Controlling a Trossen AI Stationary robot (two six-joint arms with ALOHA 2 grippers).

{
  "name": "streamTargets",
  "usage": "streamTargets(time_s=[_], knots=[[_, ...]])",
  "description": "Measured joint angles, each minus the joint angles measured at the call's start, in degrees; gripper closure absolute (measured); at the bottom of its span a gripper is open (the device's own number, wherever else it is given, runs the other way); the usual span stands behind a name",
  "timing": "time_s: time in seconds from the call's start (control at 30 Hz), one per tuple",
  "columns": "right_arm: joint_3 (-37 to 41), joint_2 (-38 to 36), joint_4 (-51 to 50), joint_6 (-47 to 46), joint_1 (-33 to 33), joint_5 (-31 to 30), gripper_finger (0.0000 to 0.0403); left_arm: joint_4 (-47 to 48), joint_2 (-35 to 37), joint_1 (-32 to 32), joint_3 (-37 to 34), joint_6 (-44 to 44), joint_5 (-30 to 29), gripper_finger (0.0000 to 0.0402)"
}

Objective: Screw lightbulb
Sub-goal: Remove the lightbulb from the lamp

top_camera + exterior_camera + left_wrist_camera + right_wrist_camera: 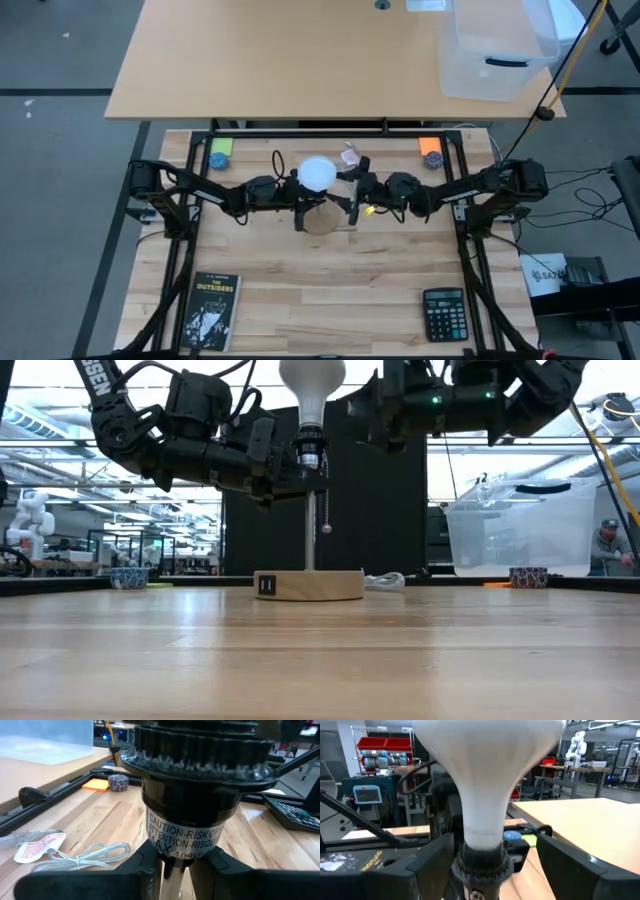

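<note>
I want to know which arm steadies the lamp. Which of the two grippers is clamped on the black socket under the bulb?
The left gripper: it grips the black socket, while the right gripper stands open around the lightbulb.

A robot lab in a big open room

Two dark robot arms are fixed to a black frame (325, 132) around a wooden table (330, 300), with cables (585, 215) lying on the floor by its right edge. Past the far edge stands a white robot (30, 515) under long ceiling lights. There are red bins (385, 744) on shelves, a small screen (367, 795), more work tables, a clear plastic tub (520, 525) and a person (608, 545) sitting far back.
</note>
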State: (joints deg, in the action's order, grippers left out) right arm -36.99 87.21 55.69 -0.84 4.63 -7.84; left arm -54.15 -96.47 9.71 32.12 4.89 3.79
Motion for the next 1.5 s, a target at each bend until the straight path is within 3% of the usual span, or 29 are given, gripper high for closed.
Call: streamTargets(time_s=[0.27, 0.5, 0.87, 1.07, 1.33, 1.5], knots=[[-3.9, -0.1, -5.0, 1.0, -0.6, 0.0, 0.0124, 0.0, 0.0, 0.0, 0.0, 1.2, -3.7, 0.0330], [-7.0, 0.1, -7.6, 1.7, -0.6, -4.2, 0.0124, 0.3, 0.0, 0.1, 0.0, 2.2, -7.2, 0.0330], [-12.9, 7.2, -7.5, 3.2, -0.4, -4.4, 0.0124, 0.5, 0.0, 0.1, 0.1, 2.4, -7.4, 0.0330], [-14.9, 8.9, -7.2, 4.7, -0.3, -4.4, 0.0162, 0.5, 0.0, 0.0, 0.0, 2.3, -7.4, 0.0330], [-14.9, 8.0, -8.0, 2.8, 2.3, 3.4, 0.0251, 0.5, 0.1, 0.0, 0.0, 2.1, -6.4, 0.0330], [-14.9, 7.7, -8.5, 2.8, 4.1, 10.1, 0.0252, 0.5, 0.1, -0.4, 0.0, 1.2, -4.8, 0.0330]])
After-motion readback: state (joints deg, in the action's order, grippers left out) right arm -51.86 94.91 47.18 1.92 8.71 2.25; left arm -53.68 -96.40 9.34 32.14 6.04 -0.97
